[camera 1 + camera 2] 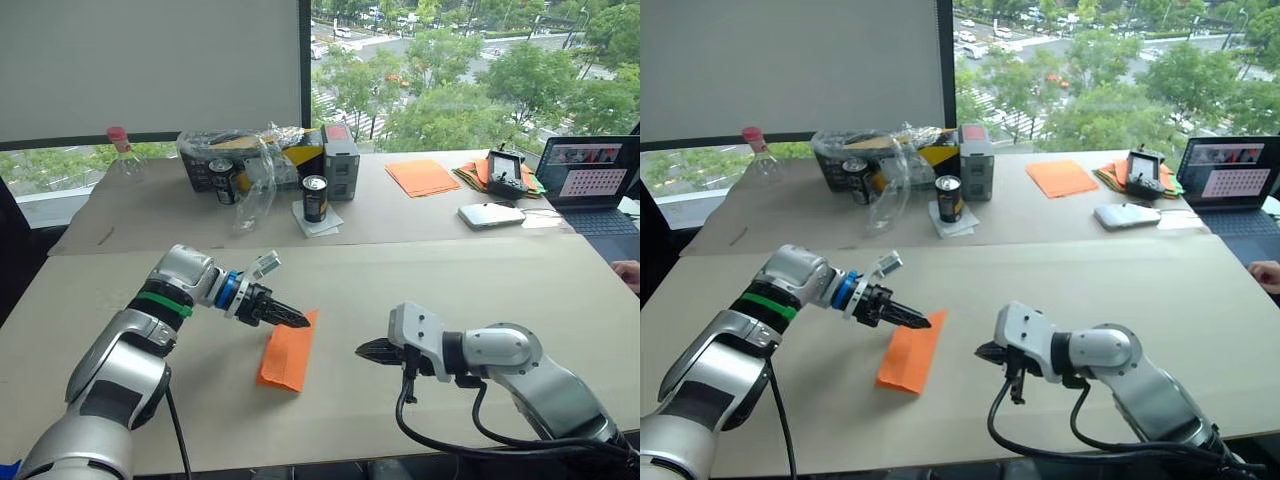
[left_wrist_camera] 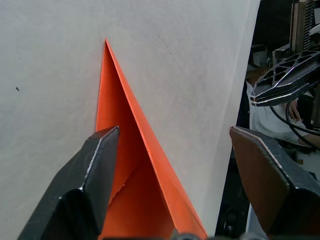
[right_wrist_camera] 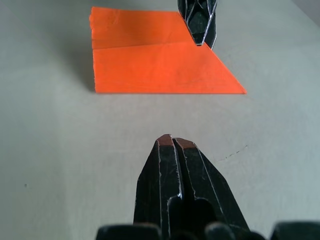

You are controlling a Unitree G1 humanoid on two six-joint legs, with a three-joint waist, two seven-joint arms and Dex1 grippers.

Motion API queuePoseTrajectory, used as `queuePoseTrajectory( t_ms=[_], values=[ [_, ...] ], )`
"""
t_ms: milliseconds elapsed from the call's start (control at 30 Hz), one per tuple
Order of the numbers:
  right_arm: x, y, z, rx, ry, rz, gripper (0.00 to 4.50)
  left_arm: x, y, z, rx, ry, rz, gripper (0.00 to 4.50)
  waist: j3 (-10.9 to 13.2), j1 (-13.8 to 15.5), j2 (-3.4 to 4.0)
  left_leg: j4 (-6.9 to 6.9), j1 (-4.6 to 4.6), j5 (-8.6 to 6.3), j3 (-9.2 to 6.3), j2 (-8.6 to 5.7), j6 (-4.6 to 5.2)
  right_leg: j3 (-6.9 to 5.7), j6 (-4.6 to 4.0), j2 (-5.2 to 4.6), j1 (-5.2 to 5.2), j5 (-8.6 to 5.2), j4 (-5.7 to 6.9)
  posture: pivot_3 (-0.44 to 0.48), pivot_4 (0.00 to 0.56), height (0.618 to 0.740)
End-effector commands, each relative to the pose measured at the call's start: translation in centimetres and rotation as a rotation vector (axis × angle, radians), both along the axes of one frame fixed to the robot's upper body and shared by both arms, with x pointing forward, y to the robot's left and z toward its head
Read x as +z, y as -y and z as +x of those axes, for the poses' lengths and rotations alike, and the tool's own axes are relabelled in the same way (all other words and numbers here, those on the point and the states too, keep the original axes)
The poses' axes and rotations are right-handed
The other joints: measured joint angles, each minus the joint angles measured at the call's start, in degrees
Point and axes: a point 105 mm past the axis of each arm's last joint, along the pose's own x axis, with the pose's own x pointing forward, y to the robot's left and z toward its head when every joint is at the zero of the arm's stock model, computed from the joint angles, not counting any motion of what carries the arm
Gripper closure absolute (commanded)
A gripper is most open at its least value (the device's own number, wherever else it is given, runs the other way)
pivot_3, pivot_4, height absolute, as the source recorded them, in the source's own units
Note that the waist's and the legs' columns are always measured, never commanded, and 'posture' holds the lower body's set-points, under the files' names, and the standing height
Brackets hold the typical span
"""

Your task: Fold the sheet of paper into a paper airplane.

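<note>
Your left gripper [image 1: 296,320] sits right at the folded orange paper [image 1: 286,356], its tips over the pointed end; from the head view those fingers look drawn together, yet the left wrist view shows them spread wide with the paper's narrow point running out ahead between them; so they are wide open and hold nothing; one dark finger [image 2: 82,192] rests over the orange surface, the other stands off to the side over bare table [image 1: 480,280].

Your right gripper [image 3: 172,142] is pinched fully closed on nothing; the paper lies ahead of its tips, well apart from them, with clear tabletop between; past the paper's far edge you see the other gripper's tips coming down onto the corner.

Now the progress; the paper is no longer a flat sheet; it lies on the table as a layered wedge, one slanted edge, one sharp tip, a stacked fold along the blunt end; by the look of it the nose folds and the long centre fold are done; what seems left is turning the wings down and pressing the creases flat, though the layers are too tight to count from here.

The orange stack [image 1: 422,177] sits far off, beyond both grippers.
</note>
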Motion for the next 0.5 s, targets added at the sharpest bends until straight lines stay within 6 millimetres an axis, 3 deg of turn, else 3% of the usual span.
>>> queuePoseTrajectory(
  t_ms=[33, 233, 367, 500],
  values=[
    [0.8, 0.2, 0.0, -0.007, 0.042, -0.011, 4.5, 0.3, -0.1, -0.1, -0.027, -0.002, 0.023, 2.37, 0.0, -0.1, 0.0, 0.0, 0.0, 0.0, 0.01, 0.0, 0.0, 0.01, 0.0, 0.0, -0.01, 0.0, 0.01, 0.0, 0.15, 0.695],
    [0.9, 0.3, 0.3, -0.012, 0.045, -0.015, 4.5, 0.6, -0.4, -0.1, 0.005, -0.023, 0.015, 4.41, 0.0, 0.0, -0.01, 0.01, -0.01, 0.0, 0.0, 0.0, 0.0, 0.0, 0.01, 0.0, -0.01, 0.0, 0.03, 0.0, 0.15, 0.695],
    [0.9, 0.5, 0.4, -0.011, 0.045, -0.025, 4.5, 3.3, -0.3, -0.4, 0.111, -0.121, -0.105, 4.46, 0.0, 0.0, -0.03, 0.02, -0.02, 0.0, -0.01, 0.01, 0.01, 0.0, 0.04, 0.0, -0.04, -0.02, 0.08, 0.0, 0.15, 0.695],
    [0.9, 1.1, 0.5, -0.003, 0.041, -0.046, 4.5, 4.8, -0.7, 0.4, 0.239, -0.153, -0.153, 4.46, 0.0, 0.0, -0.03, 0.07, 0.0, -0.01, -0.01, 0.0, 0.01, 0.0, 0.08, 0.0, -0.03, -0.05, 0.13, 0.0, 0.15, 0.695]
  ],
)
